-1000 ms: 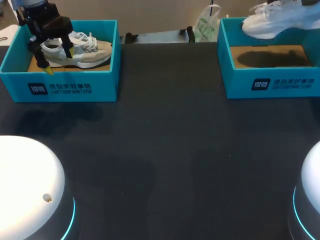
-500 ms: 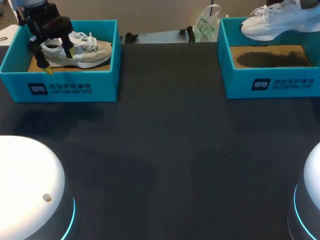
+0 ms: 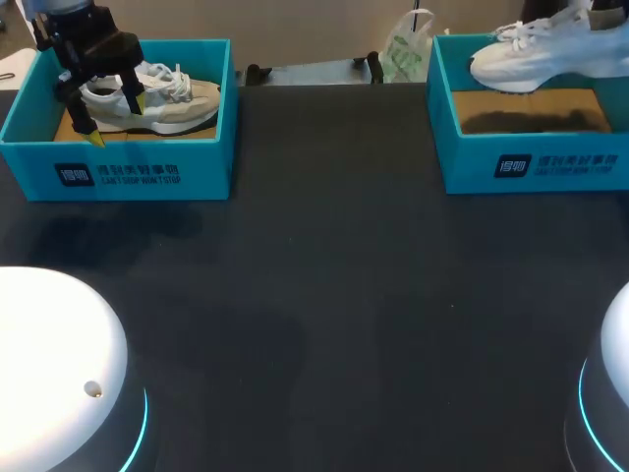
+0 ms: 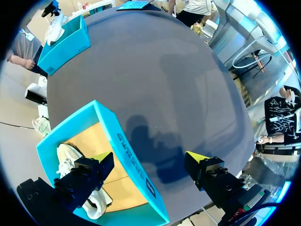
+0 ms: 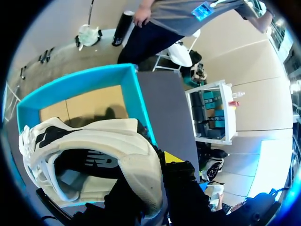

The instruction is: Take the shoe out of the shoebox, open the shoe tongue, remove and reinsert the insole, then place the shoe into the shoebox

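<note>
White shoe [image 3: 521, 61] over shoebox [image 3: 531, 165] (right gripper [image 5: 159, 165])

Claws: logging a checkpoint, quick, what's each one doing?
Left claw: open, straddling a wall of the turquoise cardboard shoebox.
Right claw: shut on the white laced sneaker.

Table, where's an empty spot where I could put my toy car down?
The wide dark table between the left shoebox and the right shoebox is bare, and so is everything in front of them. Crowded: a beige shoe lies in the left shoebox with the left gripper open over it, and the white shoe hangs over the right shoebox.
</note>
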Available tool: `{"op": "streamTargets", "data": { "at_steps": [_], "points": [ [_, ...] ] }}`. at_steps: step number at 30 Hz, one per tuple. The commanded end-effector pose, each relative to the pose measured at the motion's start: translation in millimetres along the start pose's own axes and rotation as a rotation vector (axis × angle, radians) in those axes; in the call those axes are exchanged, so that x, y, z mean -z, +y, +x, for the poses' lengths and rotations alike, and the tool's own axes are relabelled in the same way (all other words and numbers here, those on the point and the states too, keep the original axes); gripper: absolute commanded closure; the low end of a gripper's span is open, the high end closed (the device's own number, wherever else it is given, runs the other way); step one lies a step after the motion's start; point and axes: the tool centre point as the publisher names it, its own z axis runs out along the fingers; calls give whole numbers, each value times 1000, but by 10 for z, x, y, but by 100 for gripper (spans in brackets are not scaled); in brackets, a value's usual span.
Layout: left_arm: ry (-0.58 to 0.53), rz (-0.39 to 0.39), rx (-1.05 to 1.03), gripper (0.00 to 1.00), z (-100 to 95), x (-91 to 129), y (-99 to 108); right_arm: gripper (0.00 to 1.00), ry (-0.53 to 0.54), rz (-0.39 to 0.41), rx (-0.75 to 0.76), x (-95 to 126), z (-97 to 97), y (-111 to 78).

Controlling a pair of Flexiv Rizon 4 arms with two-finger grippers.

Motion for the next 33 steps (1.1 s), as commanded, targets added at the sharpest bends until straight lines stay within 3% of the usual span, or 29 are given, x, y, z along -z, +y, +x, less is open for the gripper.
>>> {"op": "streamTargets", "data": {
  "at_steps": [1,14,23,33],
  "points": [
    [0,-1,-1,0,3,-2,5,100,38,-7,3,-39,-38,-165],
    [0,-1,-1,0,3,-2,5,100,51,3,-4,-44,-34,-198],
    [0,-1,-1,0,3,-2,5,100,82,18,-1,-142,-42,-499],
    [0,-1,-1,0,3,-2,5,100,112,6,27,-214,-9,-678]
  ]
}}
